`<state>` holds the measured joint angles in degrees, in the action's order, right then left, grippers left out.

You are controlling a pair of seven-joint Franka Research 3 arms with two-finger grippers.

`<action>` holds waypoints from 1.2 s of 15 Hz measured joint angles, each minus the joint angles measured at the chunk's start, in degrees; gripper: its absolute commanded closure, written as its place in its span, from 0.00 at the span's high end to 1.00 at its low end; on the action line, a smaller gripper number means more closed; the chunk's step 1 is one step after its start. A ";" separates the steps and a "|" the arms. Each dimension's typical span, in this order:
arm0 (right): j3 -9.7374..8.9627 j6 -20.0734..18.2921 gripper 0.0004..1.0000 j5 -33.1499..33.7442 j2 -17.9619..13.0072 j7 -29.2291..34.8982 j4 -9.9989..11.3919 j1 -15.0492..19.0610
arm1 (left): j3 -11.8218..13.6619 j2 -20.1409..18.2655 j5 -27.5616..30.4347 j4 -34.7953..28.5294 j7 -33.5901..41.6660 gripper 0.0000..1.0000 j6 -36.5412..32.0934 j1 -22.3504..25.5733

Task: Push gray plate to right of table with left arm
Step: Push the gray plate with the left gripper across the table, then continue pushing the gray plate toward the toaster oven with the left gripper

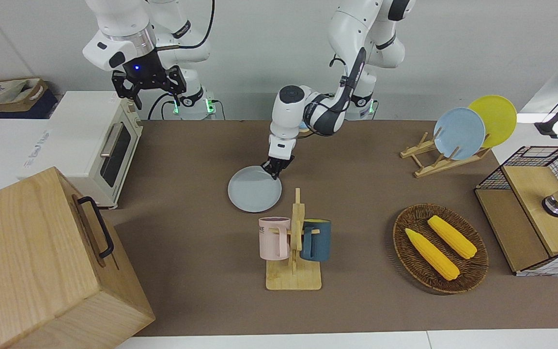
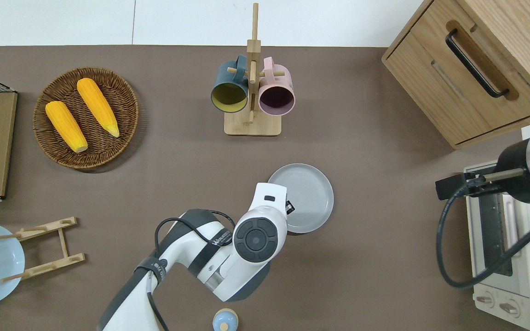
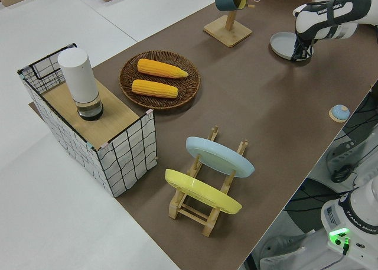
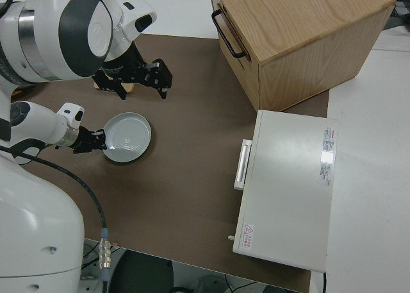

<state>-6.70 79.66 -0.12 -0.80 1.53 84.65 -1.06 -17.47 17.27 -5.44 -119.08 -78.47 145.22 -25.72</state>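
The gray plate lies flat on the brown table, about midway along it and a little nearer to the robots than the mug rack. My left gripper is down at the plate's rim, on the edge toward the left arm's end of the table. In the overhead view the wrist hides most of the gripper. The right arm is parked, and its gripper hangs open and holds nothing.
A wooden mug rack with two mugs stands just past the plate. A basket of corn, a plate rack and a wire shelf fill the left arm's end. A toaster oven and wooden cabinet stand at the other.
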 measured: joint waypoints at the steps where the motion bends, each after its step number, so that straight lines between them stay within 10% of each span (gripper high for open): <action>1: 0.00 0.00 0.98 0.00 0.00 0.00 0.00 0.00 | 0.02 1.07 -0.61 1.22 -1.14 0.00 0.00 -0.72; 18: 0.00 0.00 0.98 0.00 0.00 0.00 0.00 0.00 | 0.30 8.51 -6.85 10.96 -9.86 0.00 -0.02 -10.12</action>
<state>-6.70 79.66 -0.12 -0.80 1.53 84.65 -1.06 -17.17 25.78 -12.28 -108.12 -88.33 145.20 -35.83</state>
